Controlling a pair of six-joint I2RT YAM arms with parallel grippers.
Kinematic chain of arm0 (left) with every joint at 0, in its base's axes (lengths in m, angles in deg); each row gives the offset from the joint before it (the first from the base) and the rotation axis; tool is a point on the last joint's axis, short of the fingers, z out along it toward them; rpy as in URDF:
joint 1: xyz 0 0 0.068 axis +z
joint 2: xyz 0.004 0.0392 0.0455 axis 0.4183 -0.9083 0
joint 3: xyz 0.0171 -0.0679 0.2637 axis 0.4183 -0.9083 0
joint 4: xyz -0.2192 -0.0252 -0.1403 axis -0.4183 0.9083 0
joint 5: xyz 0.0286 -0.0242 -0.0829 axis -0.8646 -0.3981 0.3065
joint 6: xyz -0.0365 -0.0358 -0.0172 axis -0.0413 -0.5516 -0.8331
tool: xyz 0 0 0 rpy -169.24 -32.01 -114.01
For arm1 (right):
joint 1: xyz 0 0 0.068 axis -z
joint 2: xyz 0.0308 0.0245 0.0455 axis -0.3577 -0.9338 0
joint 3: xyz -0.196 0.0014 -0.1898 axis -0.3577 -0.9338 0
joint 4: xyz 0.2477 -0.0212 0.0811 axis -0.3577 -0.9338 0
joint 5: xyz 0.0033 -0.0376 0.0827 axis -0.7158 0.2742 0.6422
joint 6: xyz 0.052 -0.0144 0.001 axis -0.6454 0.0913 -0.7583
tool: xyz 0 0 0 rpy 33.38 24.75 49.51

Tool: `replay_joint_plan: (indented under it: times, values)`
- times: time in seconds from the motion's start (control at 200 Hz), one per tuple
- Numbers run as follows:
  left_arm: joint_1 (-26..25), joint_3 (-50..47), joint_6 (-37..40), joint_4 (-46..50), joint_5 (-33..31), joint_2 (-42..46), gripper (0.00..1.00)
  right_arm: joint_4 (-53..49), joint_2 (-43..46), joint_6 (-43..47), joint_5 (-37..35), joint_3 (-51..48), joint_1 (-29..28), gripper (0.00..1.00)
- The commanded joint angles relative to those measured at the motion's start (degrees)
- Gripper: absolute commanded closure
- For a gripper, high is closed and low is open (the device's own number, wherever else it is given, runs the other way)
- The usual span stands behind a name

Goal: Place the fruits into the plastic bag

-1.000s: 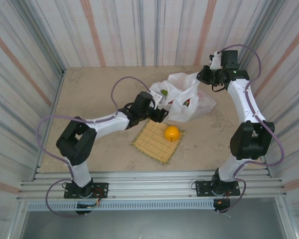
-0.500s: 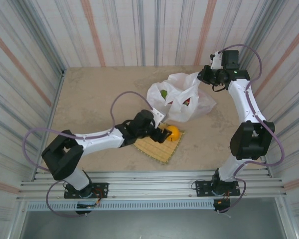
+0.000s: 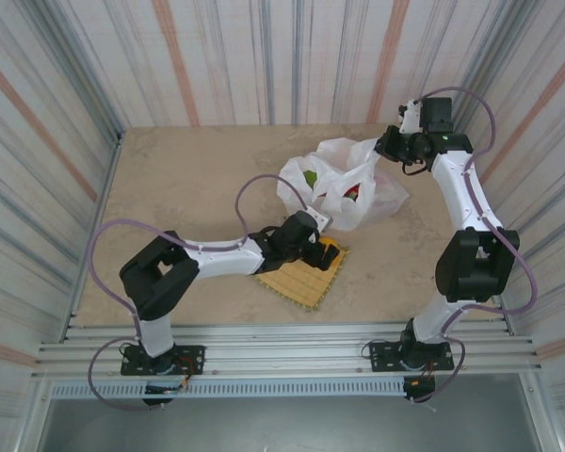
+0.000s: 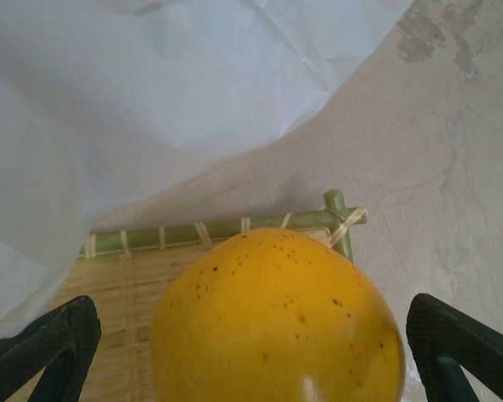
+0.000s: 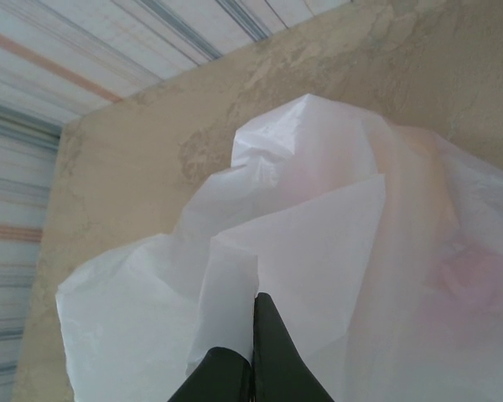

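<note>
Though half-hidden overhead, speckled orange (image 4: 277,318) close-up.

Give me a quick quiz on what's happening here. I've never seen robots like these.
1. Multiple choice: what is the yellow-orange fruit resting on? A) a plate B) the woven mat C) a metal tray
2. True or false: the left gripper is clamped shut on that fruit.
3. Fill in the blank: the right gripper is pinching a fold of the ___.

Key
1. B.
2. False: its fingers stand open on either side of the fruit.
3. plastic bag.
</note>
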State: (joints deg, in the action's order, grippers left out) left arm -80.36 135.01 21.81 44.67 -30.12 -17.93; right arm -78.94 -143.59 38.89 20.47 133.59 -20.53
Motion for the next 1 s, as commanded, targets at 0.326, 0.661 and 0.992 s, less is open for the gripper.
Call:
replay_joint_plan:
  times: [0.326, 0.661, 0.992]
  values:
    - [-1.14, 3.03, -2.26, 0.59, -0.58, -5.37, 0.13, 0.58, 0.07, -0.23, 1.82, -1.3, 0.35, 1.0]
    - [-0.52, -6.47, 0.06, -1.92, -3.3, 9.51, 0.21, 0.66, 0.03, -0.18, 1.98, -1.19, 0.36, 1.0]
    - [11.49, -3.63, -0.9, 0.68, 4.83, 14.66, 0.23, 0.23, 0.04, -0.01, 2.78, -1.04, -0.41, 1.0]
